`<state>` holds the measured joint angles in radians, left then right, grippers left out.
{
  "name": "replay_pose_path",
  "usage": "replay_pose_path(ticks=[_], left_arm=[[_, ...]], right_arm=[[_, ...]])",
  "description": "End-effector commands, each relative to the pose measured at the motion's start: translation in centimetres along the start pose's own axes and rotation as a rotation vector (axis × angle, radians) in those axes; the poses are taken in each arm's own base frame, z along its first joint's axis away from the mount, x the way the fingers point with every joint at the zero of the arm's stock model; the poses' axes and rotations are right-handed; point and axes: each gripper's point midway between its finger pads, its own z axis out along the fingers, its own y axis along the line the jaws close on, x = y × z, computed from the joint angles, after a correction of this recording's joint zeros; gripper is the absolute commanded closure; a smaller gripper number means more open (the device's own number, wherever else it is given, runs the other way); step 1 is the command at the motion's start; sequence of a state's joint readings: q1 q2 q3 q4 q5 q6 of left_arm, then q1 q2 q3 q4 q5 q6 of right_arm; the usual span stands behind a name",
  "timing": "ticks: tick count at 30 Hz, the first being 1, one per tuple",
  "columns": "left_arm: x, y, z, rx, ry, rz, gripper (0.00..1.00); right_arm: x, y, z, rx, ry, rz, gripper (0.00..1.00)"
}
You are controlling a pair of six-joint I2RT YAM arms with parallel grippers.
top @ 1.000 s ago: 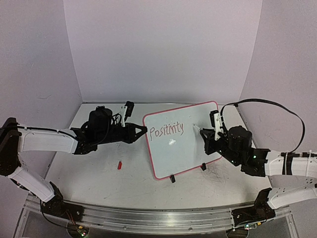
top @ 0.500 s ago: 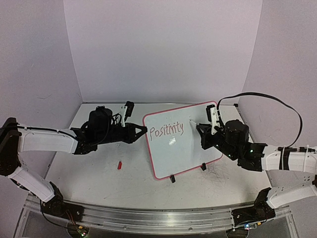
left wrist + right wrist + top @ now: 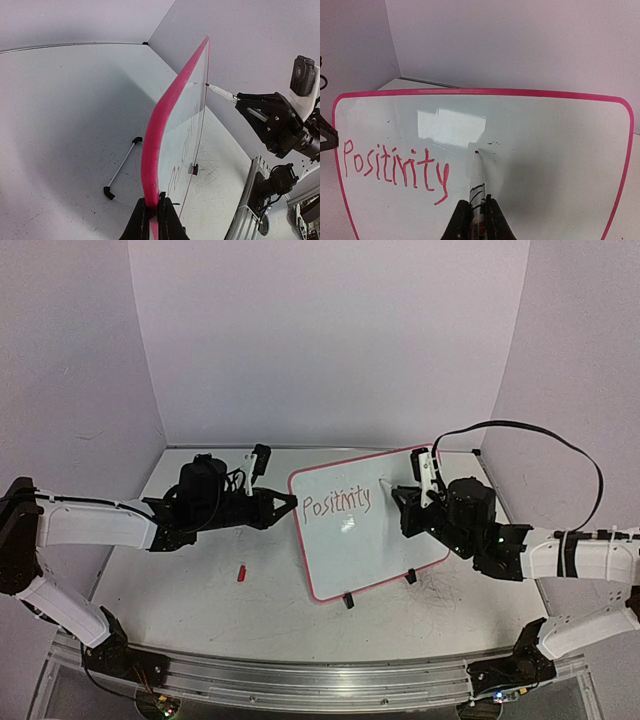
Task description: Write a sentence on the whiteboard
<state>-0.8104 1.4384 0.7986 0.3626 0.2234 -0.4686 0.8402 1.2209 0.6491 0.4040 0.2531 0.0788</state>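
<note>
Nearest the camera an aluminium rail [image 3: 300, 680] runs along the table's front edge, carrying both arm bases, and beyond it lies the pale grey table [image 3: 180, 610], marked with dark scuffs that are thickest toward its right side. A small red cap [image 3: 241, 573] lies alone on it, left of the whiteboard [image 3: 370, 550], which stands tilted on two black clip feet [image 3: 348, 601] near the middle, turned so that its right end is farther back. The left gripper [image 3: 292, 502] is clamped tight on the pink frame at the board's left edge; its wrist view shows the fingers pinching the rim edge-on. The right gripper [image 3: 399, 497] is closed around a white marker [image 3: 389, 486], whose red tip touches the board just right of the sentence [image 3: 337, 503], which so far reads only "Positivity" in red. A black cable [image 3: 540, 435] arcs above the right arm. Plain lavender-white walls [image 3: 330, 340] close the space behind and on both sides. Compared with a second ago, the right arm has swung toward the back and the marker tip has climbed from beside the word's end to a higher spot; the cable loop sits slightly higher, while the board, the cap, the left arm and the lettering are unchanged
</note>
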Motion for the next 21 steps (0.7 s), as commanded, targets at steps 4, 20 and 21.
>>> replay_pose_path(ticks=[4, 20, 21], left_arm=[[-1.9, 0.3, -0.2, -0.041, -0.046, 0.045, 1.0], [-1.8, 0.4, -0.3, -0.044, -0.044, 0.041, 1.0], [-1.7, 0.4, -0.3, -0.044, -0.044, 0.041, 1.0]], right_arm=[[-2.4, -0.2, 0.5, 0.022, -0.061, 0.027, 1.0], [-1.1, -1.4, -0.4, 0.065, -0.022, 0.04, 1.0], [-1.3, -1.3, -0.6, 0.055, -0.027, 0.042, 1.0]])
